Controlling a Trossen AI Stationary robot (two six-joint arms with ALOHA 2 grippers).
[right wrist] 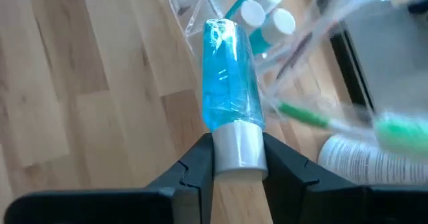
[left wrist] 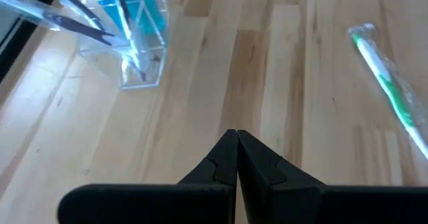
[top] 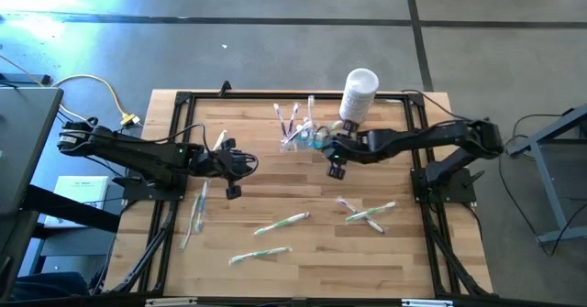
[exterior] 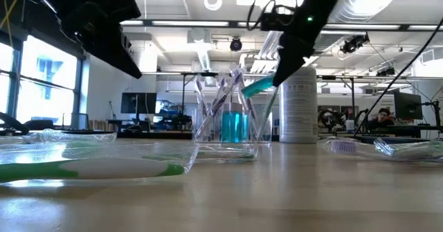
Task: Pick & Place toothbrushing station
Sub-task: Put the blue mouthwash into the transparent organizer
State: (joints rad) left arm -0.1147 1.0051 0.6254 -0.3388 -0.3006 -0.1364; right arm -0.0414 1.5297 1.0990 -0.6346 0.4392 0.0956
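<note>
The toothbrushing station [top: 301, 138], a clear holder with upright compartments, stands on its base at the table's far middle with several wrapped brushes sticking up from it. It also shows in the low view [exterior: 232, 125] and both wrist views [left wrist: 137, 53] [right wrist: 221, 0]. My right gripper [top: 328, 148] hangs just right of it, shut on a small bottle of blue liquid with a white cap. My left gripper [left wrist: 237, 140] is shut with nothing in it and hovers over bare wood at the table's left [top: 235, 166]. My right gripper pinches the bottle's white cap [right wrist: 235, 147] between its two fingers. The fingers slant down from the table's right, and the bottle runs on along them, its blue part [exterior: 257, 86] reaching toward the station. It is lifted clear of the table; whether its tip touches the station I cannot tell.
A white cylindrical container [top: 359, 94] stands upright right behind the station. Green and white wrapped toothbrushes lie loose on the wood at the near middle [top: 280, 223] [top: 260, 254], the near right [top: 367, 213] and the left [top: 194, 217]. Black rails [top: 183, 101] frame the table.
</note>
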